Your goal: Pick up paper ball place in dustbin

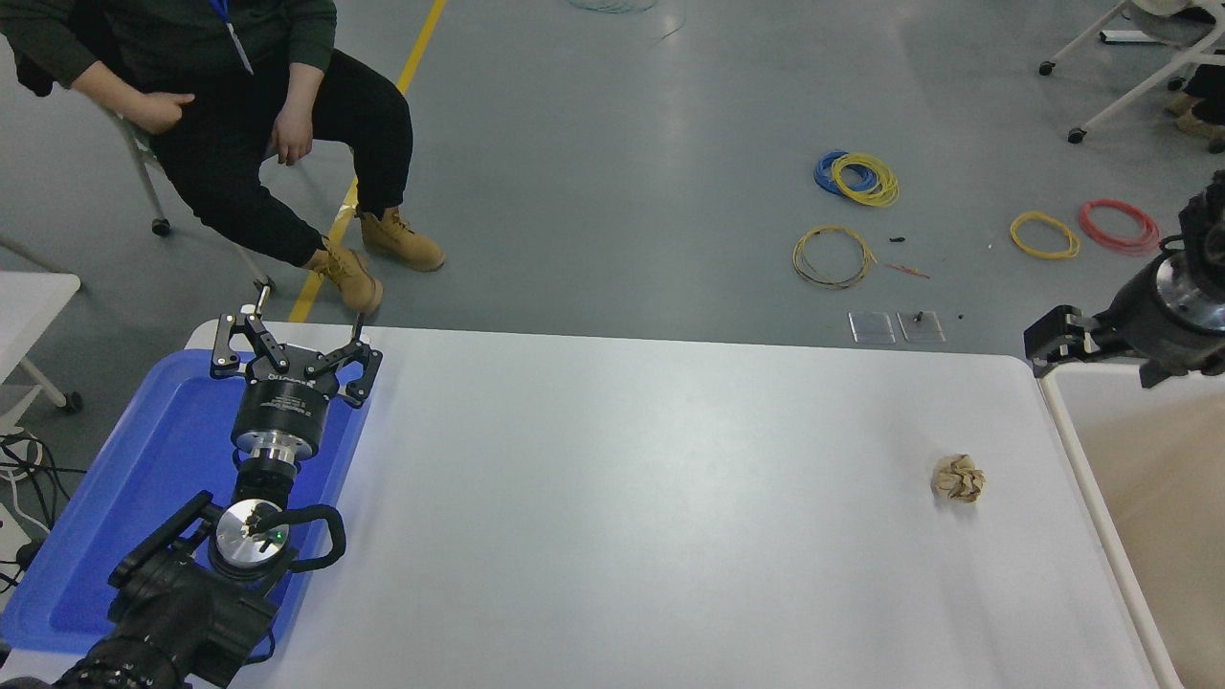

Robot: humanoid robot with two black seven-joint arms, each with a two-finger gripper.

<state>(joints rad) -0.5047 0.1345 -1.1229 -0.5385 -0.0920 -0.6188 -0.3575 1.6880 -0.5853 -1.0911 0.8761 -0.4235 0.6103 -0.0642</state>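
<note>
Lying on the white table (622,498) near its right edge, the paper ball (958,477) is a small crumpled tan wad, free of any grasp; it sits well below and to the left of the right gripper (1053,343), with bare table between them. That gripper hangs at the picture's right edge, above the far corner of the dustbin (1077,450), whose white rim runs just beside the table's right side and whose pale beige inside shows beyond it; the fingers point mostly down and appear to hold nothing, but whether they stand wide or narrow cannot be told from this angle. The ball is near the dustbin's rim, still outside it.

The left gripper (295,346) is parked at the lower left over the blue tray (144,478); its fingers are spread wide and hold nothing, their tips reaching toward the table's far edge.

Beyond the table, well above the left fingers, a person (239,115) sits on a chair; coils of coloured wire (857,177) lie on the grey floor, above and left of the right fingers.
</note>
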